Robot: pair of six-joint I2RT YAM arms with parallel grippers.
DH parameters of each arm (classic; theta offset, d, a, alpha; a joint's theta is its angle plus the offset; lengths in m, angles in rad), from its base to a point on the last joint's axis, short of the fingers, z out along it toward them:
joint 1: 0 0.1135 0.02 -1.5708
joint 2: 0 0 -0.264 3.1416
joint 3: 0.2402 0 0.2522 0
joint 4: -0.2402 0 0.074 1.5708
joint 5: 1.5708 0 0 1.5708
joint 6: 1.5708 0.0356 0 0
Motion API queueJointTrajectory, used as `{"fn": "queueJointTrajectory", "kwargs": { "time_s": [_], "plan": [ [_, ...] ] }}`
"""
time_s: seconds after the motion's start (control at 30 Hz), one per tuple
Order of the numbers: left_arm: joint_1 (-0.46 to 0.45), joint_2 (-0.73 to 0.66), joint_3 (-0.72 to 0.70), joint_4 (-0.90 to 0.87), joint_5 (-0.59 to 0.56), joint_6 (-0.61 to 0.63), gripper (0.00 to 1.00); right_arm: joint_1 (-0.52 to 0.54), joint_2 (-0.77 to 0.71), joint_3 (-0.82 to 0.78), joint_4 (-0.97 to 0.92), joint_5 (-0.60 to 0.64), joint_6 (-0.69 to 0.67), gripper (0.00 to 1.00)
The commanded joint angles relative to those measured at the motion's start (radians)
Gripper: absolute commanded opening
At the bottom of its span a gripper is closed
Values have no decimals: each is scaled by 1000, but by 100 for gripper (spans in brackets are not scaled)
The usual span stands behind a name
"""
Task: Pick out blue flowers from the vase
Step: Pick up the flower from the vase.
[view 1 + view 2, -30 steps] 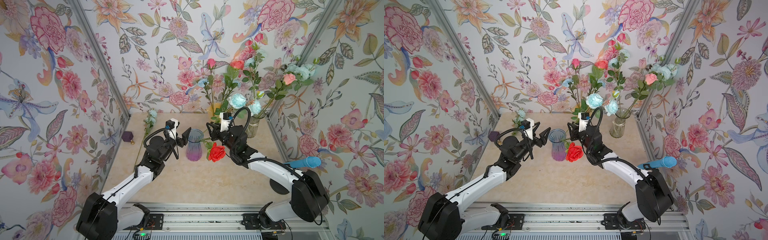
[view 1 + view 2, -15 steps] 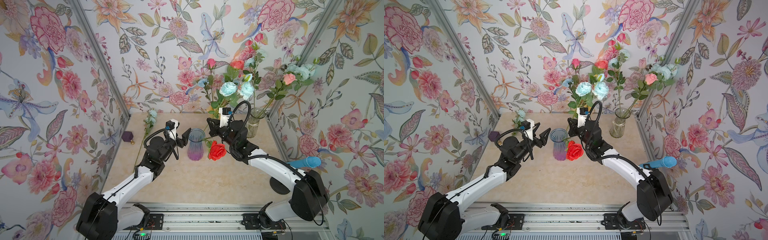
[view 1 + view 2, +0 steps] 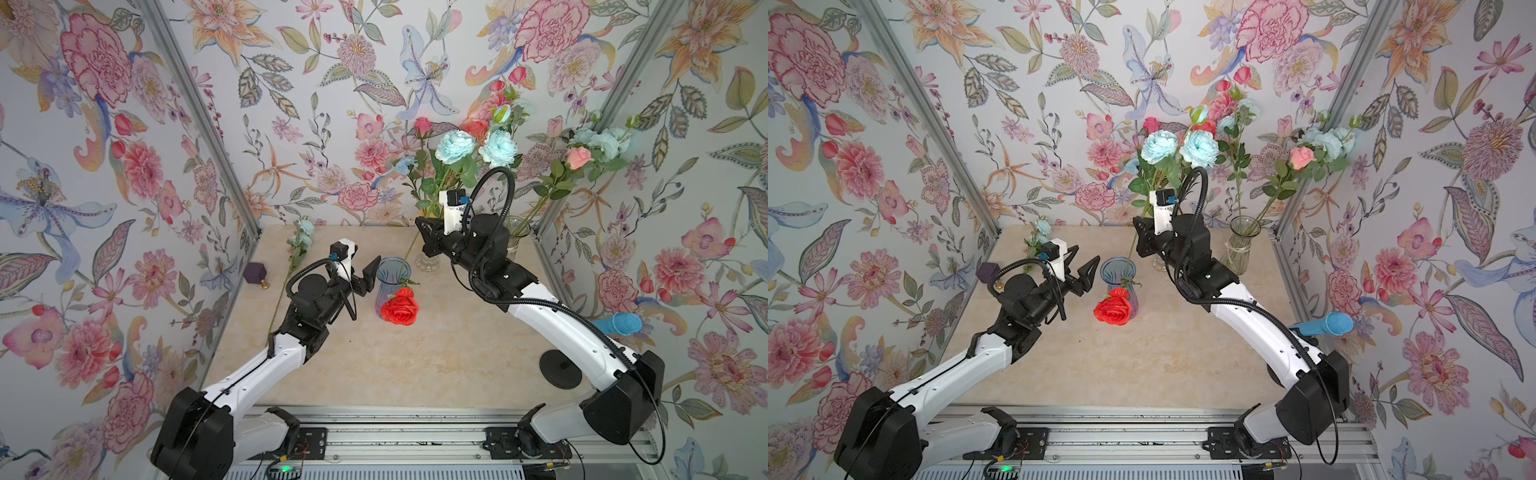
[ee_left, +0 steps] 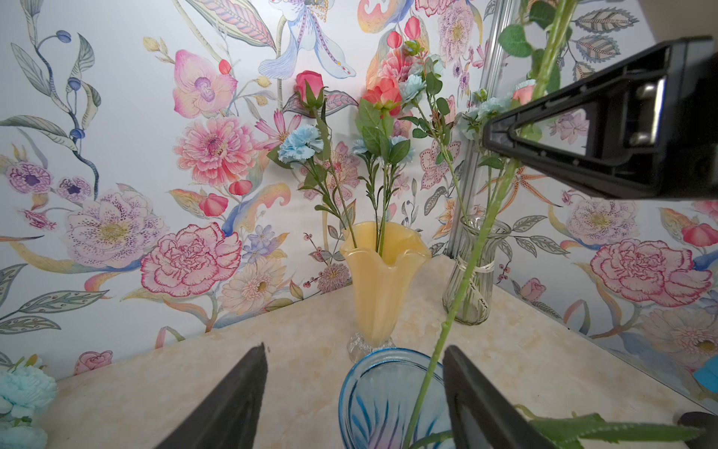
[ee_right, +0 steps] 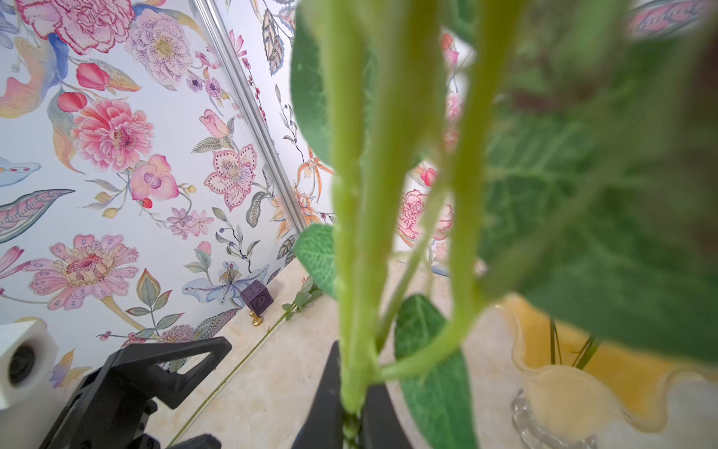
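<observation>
in the right wrist view the stems and leaves of the blue flowers [image 5: 349,194] fill the picture out of focus, and their blooms are cut off by the edge. the right end effector [image 5: 351,421] shows only as two dark fingertips pinching a stem at the edge. in both top views the right arm [image 3: 490,266] hides the yellow vase [image 3: 428,262] down to its clear foot. in the left wrist view the blue vase [image 4: 384,400] is cut by the edge.
</observation>
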Motion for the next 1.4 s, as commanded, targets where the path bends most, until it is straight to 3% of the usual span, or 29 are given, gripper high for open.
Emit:
{"fn": "queueJointTrajectory", "kwargs": {
  "time_s": [0.0, 0.4, 0.8, 1.17, 1.37],
  "plan": [
    [-8, -25, -11, 10, -29, 25, 73, -3, -35, 52, -77, -21, -36, 0],
    [-5, -33, -14, -11, -74, 41, 73, -6, -34, 203, -140, -42, -61, 0],
    [56, -65, -68, 24, -134, -41, 73, -4, -4, 296, -69, -62, -55, 0],
    [124, -95, -136, 124, -61, -114, 73, 14, 15, 358, -44, -92, -64, 0],
    [128, -142, -175, 179, -48, -108, 73, 90, 28, 350, -7, -105, -69, 0]
  ]
}}
